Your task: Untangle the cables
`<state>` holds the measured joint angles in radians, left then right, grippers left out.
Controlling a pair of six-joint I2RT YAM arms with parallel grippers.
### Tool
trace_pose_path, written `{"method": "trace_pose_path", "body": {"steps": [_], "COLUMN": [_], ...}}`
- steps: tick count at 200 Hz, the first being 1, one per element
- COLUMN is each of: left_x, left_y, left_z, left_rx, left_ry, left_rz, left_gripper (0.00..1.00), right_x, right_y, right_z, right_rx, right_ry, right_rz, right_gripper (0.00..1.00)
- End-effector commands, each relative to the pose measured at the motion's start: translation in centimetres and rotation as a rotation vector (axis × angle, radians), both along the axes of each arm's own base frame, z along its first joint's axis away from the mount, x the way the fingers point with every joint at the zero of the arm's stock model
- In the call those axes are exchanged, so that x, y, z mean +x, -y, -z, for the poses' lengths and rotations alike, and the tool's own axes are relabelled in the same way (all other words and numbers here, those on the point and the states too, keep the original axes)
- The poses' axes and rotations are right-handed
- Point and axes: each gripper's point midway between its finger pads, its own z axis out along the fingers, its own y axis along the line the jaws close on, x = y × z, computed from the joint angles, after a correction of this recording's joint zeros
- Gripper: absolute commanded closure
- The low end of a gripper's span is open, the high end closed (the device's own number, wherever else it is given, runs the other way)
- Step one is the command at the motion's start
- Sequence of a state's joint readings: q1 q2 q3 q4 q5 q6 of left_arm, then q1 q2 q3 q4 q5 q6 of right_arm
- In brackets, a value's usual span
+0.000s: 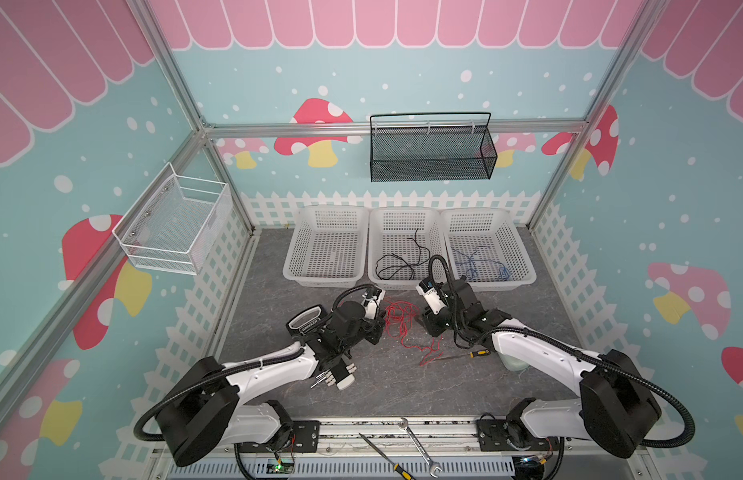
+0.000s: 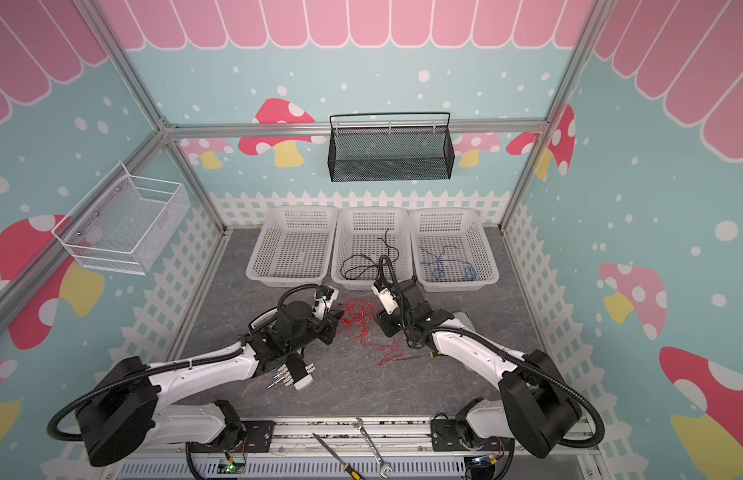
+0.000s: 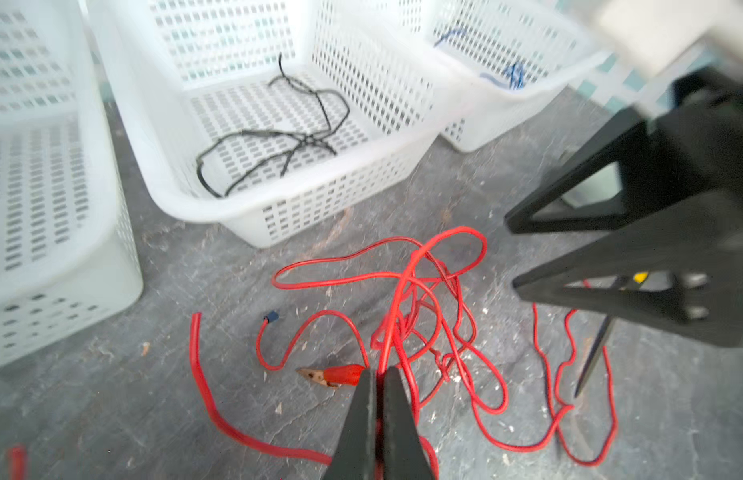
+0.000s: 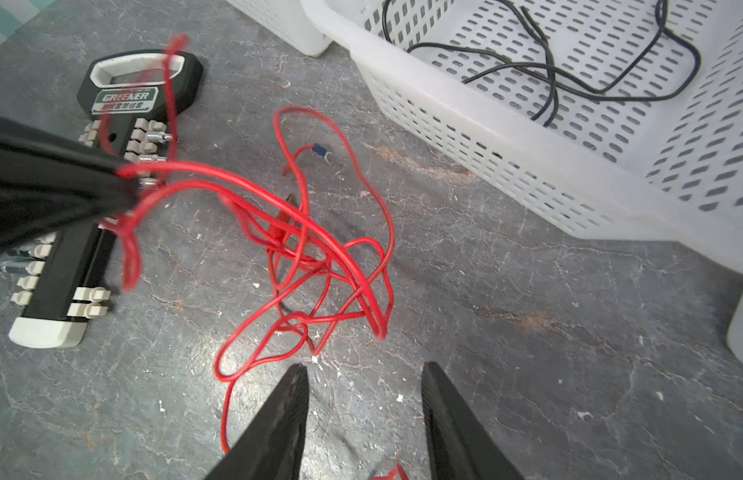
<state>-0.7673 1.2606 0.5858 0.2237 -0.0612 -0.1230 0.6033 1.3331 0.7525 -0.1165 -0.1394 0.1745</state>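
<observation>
My left gripper (image 3: 376, 374) is clamped shut on 1 strand of the red cable (image 1: 397, 322). Its tangle lies on the table (image 1: 403, 386) at the centre of a top view, and I judge the pinch is there to lift that strand out of its loops. My right gripper (image 4: 363, 370) hangs half open and empty just beside the tangle, placed to take a 2nd strand. The black cable (image 3: 307, 139) and blue cable (image 1: 470, 272) lie apart in the middle basket (image 1: 405, 210) and right basket (image 1: 475, 211), upper centre.

Left arm (image 1: 274, 368), jaws tight together; right arm (image 1: 536, 347), jaws apart.
</observation>
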Motion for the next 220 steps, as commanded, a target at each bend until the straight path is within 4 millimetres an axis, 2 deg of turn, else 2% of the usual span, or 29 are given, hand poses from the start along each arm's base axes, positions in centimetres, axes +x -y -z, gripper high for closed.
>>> {"method": "trace_pose_path", "body": {"steps": [1, 35, 64, 106, 140, 160, 190, 220], "left_x": [-0.6, -2.1, -2.8, -3.2, -3.2, -2.8, -2.3, -2.2], "left_y": [0.1, -0.5, -1.4, -1.9, -1.1, -1.1, -1.3, -1.2], "left_z": [-3.7, -8.0, -9.8, -10.2, -9.8, -9.7, -9.7, -9.9], "left_rx": [-0.049, -0.138, -0.186, -0.240, -0.269, -0.272, -0.278, -0.283], "left_ry": [0.059, 0.141, 0.179, 0.199, 0.182, 0.178, 0.173, 0.176], "left_rz": [0.034, 0.066, 0.056, 0.053, 0.081, 0.065, 0.031, 0.029], "left_gripper": [1.00, 1.00, 1.00, 1.00, 1.00, 1.00, 1.00, 1.00], "right_x": [0.2, 0.1, -0.6, -1.6, -1.8, -1.6, -1.3, -1.7], "right_y": [0.3, 0.4, 0.3, 0.5, -0.1, -0.5, -0.7, -1.6], "right_z": [0.0, -0.9, -3.3, -8.8, -11.1, -10.8, -8.9, -8.2], "right_rx": [0.002, 0.007, 0.036, 0.132, 0.188, 0.187, 0.185, 0.300], "right_ry": [0.026, 0.070, 0.157, 0.328, 0.379, 0.363, 0.313, 0.303], "right_rz": [0.024, 0.010, -0.054, -0.085, -0.110, -0.122, -0.108, -0.109], "right_gripper": [0.52, 0.51, 0.51, 0.47, 0.46, 0.46, 0.46, 0.45]}}
